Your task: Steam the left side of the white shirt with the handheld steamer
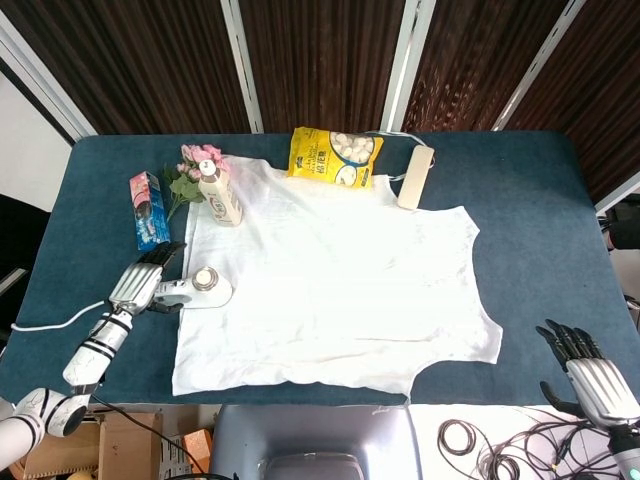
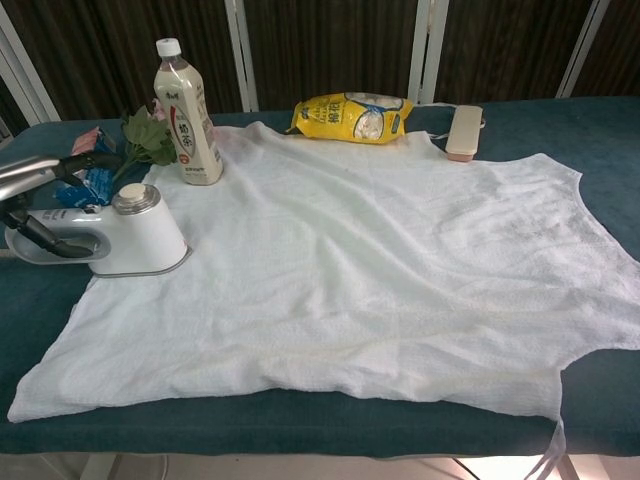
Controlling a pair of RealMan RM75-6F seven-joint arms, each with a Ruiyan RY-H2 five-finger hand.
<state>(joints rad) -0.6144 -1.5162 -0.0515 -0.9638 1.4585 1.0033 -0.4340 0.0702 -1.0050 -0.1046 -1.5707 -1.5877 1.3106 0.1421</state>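
The white shirt (image 1: 330, 280) (image 2: 370, 260) lies spread flat on the blue table (image 1: 540, 200). The white handheld steamer (image 1: 205, 290) (image 2: 130, 235) stands on the shirt's left edge, its handle pointing off the cloth. My left hand (image 1: 145, 278) (image 2: 40, 175) is at that handle, its fingers lifted and spread above it; a dark digit seems to lie inside the handle loop. My right hand (image 1: 590, 375) hovers above the table's front right corner, fingers spread, holding nothing; the chest view does not show it.
A tea bottle (image 1: 220, 195) (image 2: 185, 110), flowers (image 1: 190, 170) and a blue-pink box (image 1: 148, 210) stand behind the steamer. A yellow snack bag (image 1: 335, 157) and a beige case (image 1: 415, 177) lie at the shirt's far edge. The steamer's white cord (image 1: 50, 325) trails left.
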